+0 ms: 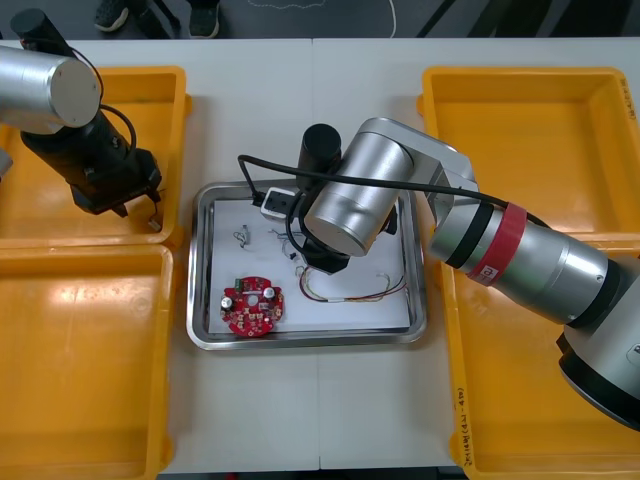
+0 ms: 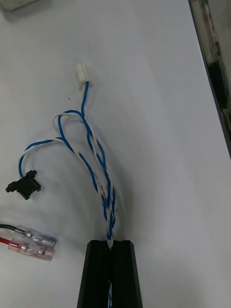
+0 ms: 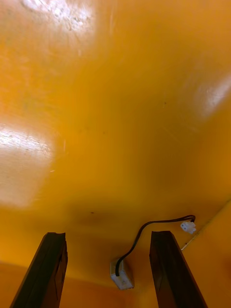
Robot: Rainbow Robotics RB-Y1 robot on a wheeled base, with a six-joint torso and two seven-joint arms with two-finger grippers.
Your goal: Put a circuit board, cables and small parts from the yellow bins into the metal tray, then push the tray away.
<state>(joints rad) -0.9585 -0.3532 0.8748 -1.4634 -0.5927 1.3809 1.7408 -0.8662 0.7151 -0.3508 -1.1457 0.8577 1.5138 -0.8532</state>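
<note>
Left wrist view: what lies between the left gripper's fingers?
A black cable with white ends, on the yellow bin floor; the left gripper is open.

left gripper (image 3: 108,269) fingers spread wide over the bin floor (image 3: 115,120), black cable (image 3: 144,236) lying between them

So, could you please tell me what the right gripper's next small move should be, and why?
Probably open the right gripper: it is shut on the blue and white cable, whose loose end lies on the white floor of the metal tray. The left gripper hangs open over a black cable in a yellow bin.
</note>
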